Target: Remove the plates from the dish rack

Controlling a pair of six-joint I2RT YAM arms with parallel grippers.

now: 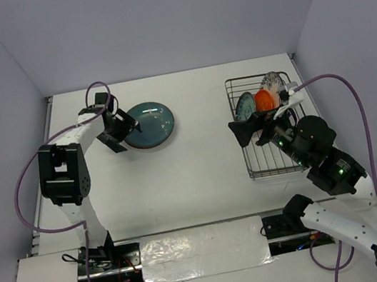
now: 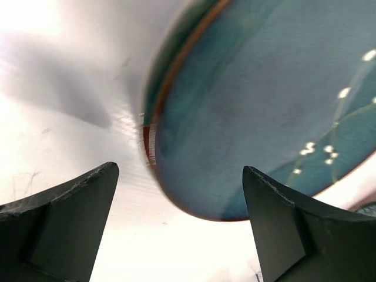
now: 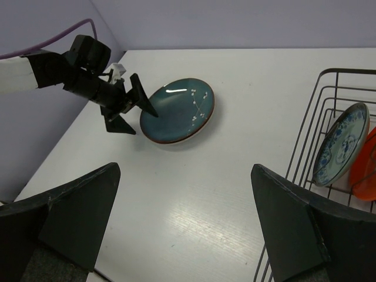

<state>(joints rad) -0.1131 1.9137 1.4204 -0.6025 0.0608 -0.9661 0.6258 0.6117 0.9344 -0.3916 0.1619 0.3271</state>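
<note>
Since the teal plate (image 1: 149, 124) sits unloaded on the table's (image 1: 194, 176) far left, left gripper (image 1: 125, 136) and right gripper (image 1: 254, 132) both gape wide, empty.

A robotics lab test cell is suggested. A white table (image 1: 195, 183) is enclosed by plain lilac walls (image 1: 153, 16), and two robot arms (image 1: 63, 173) trailing purple cables (image 1: 323, 77) are bolted at its near edge.
</note>
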